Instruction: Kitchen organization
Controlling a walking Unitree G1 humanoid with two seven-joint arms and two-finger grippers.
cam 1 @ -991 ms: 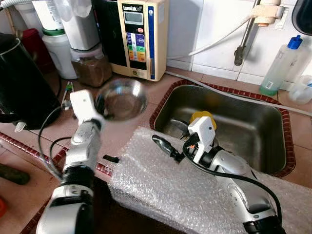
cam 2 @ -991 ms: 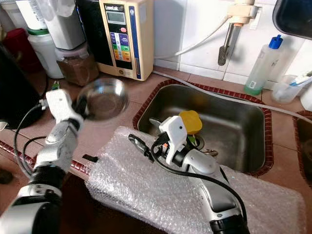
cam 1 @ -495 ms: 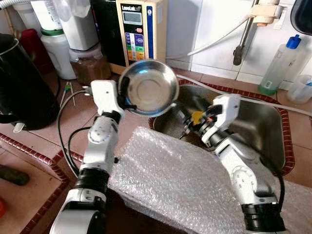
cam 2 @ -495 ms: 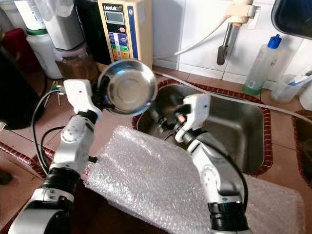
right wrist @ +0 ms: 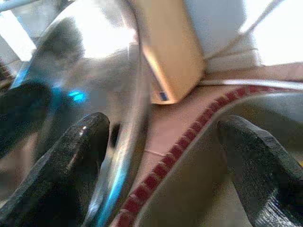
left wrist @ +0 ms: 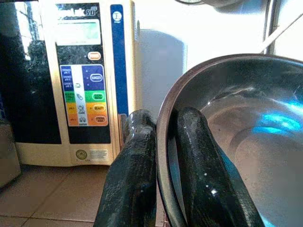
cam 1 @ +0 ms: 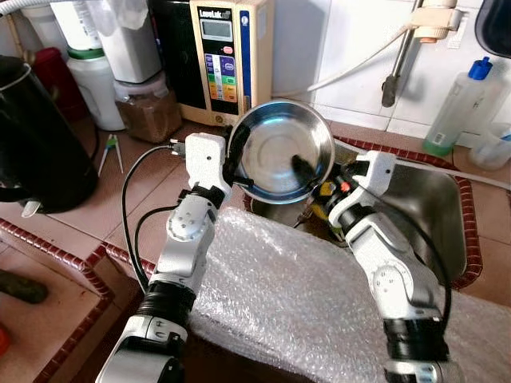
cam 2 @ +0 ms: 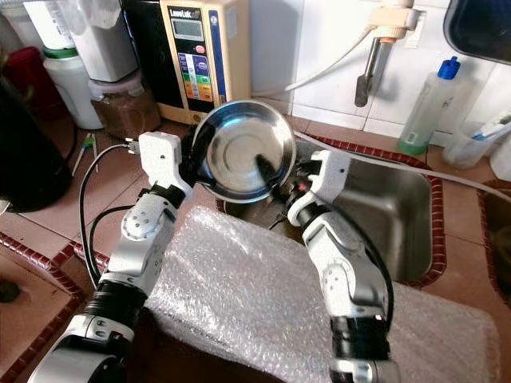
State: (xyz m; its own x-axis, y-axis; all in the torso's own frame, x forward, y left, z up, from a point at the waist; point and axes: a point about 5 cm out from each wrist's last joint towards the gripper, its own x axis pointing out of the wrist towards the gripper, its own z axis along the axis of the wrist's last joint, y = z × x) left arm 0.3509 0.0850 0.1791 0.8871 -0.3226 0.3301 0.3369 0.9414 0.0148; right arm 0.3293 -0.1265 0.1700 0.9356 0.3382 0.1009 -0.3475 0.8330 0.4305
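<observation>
Centre frame, the left gripper [left wrist: 161, 156] pinches the rim of a steel bowl [cam 1: 281, 162] tilted above the sink [cam 1: 431, 199]; right gripper [right wrist: 163, 156] spread wide beside it

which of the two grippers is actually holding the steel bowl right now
The left gripper: its fingers pinch the steel bowl's rim, one inside, one outside. The right gripper is spread open at the bowl's far edge, gripping nothing.

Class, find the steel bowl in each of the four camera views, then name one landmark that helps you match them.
Left eye view: steel bowl upper centre, at the sink's edge.
Right eye view: bowl upper centre.
Left wrist view: bowl, rim pinched by the left gripper.
Right wrist view: bowl, blurred.
Shared landmark: cream water purifier.
</observation>
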